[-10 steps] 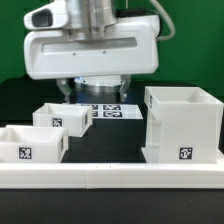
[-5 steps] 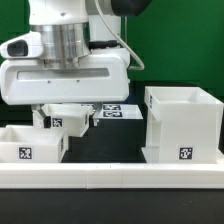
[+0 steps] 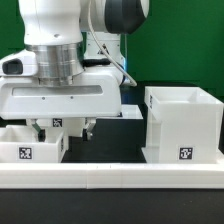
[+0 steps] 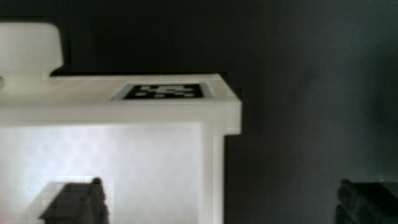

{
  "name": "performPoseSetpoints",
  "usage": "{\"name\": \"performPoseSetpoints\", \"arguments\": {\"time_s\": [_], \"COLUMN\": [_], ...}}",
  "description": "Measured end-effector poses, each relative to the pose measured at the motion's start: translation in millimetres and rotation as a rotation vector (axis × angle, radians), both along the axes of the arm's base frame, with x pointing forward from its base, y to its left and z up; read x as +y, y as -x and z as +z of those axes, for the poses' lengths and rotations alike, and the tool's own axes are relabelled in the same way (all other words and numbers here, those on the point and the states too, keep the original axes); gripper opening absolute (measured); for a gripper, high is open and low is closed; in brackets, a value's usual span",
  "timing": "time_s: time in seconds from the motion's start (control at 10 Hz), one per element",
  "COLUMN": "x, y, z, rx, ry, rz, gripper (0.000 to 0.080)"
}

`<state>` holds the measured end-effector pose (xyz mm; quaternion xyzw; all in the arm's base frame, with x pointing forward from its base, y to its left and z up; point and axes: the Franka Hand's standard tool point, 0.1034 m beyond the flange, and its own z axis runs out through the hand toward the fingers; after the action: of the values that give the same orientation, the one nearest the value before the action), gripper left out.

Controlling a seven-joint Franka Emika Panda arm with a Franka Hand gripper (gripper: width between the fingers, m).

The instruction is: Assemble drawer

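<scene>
The big white cube casing (image 3: 183, 120) stands at the exterior view's right, with a tag low on its front. Two small white open-top trays sit at the left: the front tray (image 3: 28, 148) and a back tray (image 3: 57, 124), mostly hidden by my hand. My gripper (image 3: 64, 129) is open and hangs low over the front tray's right wall. In the wrist view the gripper (image 4: 222, 205) straddles a side wall of a tagged white tray (image 4: 164, 110). One fingertip (image 4: 71, 200) is over the white, the other over the dark table. Nothing is held.
A long low white rail (image 3: 110, 180) runs along the front of the table. A blurred white shape (image 4: 25, 45) shows beyond the tray in the wrist view. The marker board is hidden behind my arm.
My arm has moved toward the exterior view's left and come down over the trays. It now covers the marker board and most of the back tray. The jaws stay open.
</scene>
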<state>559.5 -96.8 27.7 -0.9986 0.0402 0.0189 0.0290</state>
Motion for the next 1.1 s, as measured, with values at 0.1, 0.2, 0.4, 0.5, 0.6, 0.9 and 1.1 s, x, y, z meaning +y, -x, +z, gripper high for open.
{"name": "performPoseSetpoints", "arguments": {"time_s": [0.1,0.2,0.4,0.5,0.6,0.9,1.1], "x": [0.0,0.0,-1.9,0.1,1.0,1.9,2.0], "y": [0.2,1.1,10.7,11.4,11.6,12.3,11.9], "z": [-0.2,-0.9,-13.6,-17.1,-19.6,-21.7,-21.9], "rx": [0.0,0.002,-0.009,-0.009,-0.012,-0.012,-0.014], "ry": [0.0,0.0,0.016,0.017,0.02,0.021,0.023], "rz": [0.0,0.0,0.006,0.009,0.012,0.014,0.014], "gripper": [0.0649,0.0649,0.0649,0.0649,0.0649,0.0649,0.0649]}}
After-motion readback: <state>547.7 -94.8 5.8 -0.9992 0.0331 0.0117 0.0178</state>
